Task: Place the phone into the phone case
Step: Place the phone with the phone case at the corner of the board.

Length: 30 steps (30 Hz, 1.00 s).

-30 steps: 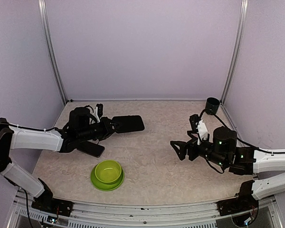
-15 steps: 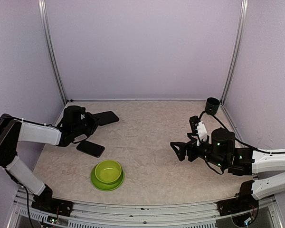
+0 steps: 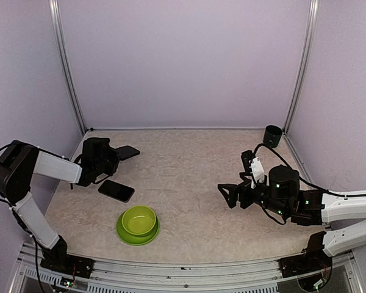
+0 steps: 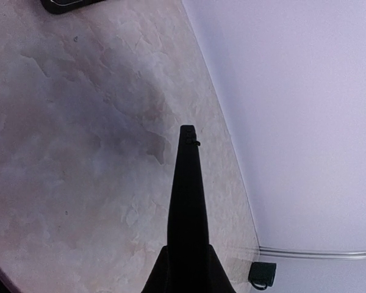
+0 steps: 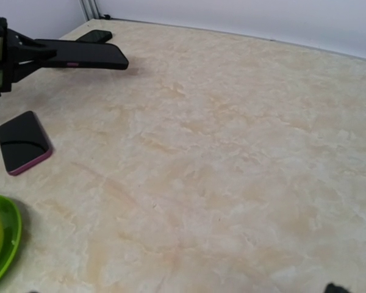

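As left claw (image 3: 114, 154) withdrew leftward, phone case (image 3: 128, 151) followed.

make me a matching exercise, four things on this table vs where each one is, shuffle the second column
1. phone case
2. phone
3. green bowl
4. black cup

A. far right corner of the table
B. lying flat on the table, just beyond the bowl
C. clamped in the left gripper, off the table
D. closest to the near edge

Pairs: 1-C, 2-B, 3-D, 4-A
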Available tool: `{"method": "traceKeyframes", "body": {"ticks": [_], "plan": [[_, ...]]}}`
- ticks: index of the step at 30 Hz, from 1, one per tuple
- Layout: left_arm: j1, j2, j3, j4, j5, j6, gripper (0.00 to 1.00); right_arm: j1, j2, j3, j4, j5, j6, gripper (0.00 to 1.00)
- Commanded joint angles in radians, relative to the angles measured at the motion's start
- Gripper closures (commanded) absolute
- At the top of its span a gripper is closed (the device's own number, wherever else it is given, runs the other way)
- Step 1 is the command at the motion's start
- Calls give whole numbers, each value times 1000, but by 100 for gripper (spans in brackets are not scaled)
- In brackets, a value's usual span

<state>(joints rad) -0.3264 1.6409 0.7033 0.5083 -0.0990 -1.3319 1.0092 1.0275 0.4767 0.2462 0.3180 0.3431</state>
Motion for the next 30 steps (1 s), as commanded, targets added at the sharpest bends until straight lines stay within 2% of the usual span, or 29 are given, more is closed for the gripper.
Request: {"method": "traceKeyframes", "body": {"ticks": [1,9,18,24,30], "plan": [[23,46,64,94,-67,-78,100,-8,5,-3,18,0,11,1],[42,141,135,90,-95,-149,100,-8,6,-9,11,5,12,0],[44,231,251,-10,-208,-174,100,-8,0,-9,1,12,7,0],[44,311,338,-33,-225,-180,100,-8,4,-7,0,14,2,1],[43,380,387,-67,-226,-211,94,-8,13,11,-29,18,-1,0]]}}
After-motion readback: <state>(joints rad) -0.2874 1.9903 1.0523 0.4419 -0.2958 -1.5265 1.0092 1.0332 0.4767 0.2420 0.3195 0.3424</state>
